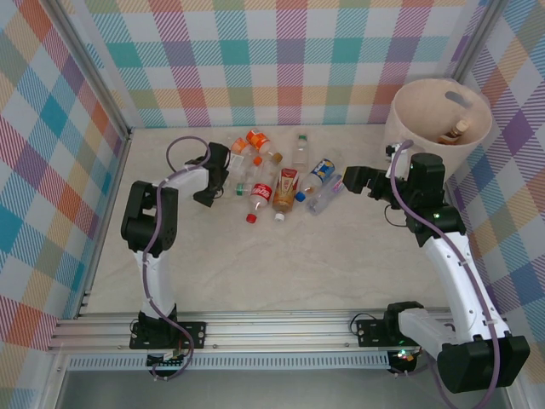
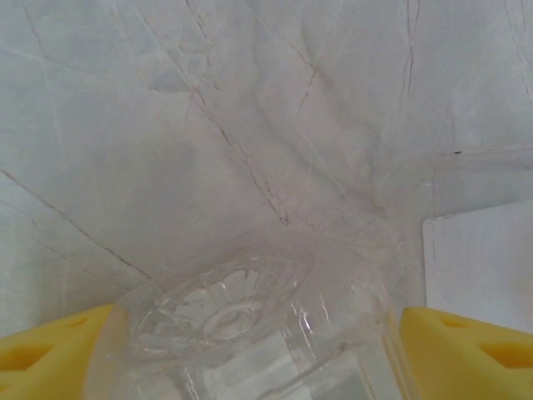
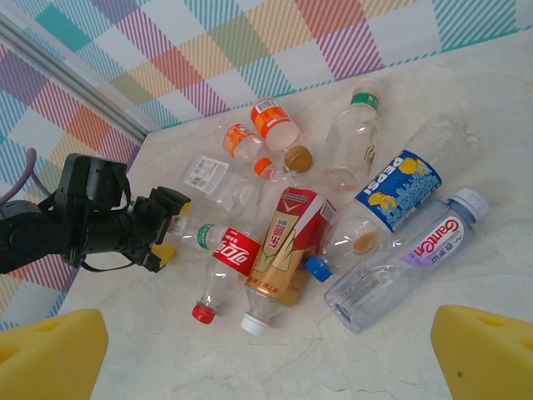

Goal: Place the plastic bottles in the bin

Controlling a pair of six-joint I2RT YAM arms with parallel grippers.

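Bottles (image 1: 281, 183) heaped mid-table, wide bare table (image 1: 281, 273) on the heap's near side, narrow clear strip between heap and back wall (image 1: 281, 85), left gripper (image 1: 220, 179) at the heap's left edge, right gripper (image 1: 348, 181) just right of it, bin (image 1: 417, 128) further right, open-topped

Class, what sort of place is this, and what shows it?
Probably a robot test cell: plaid backdrop walls box in a marble-look table; left arm and right arm are bolted to a metal rail.
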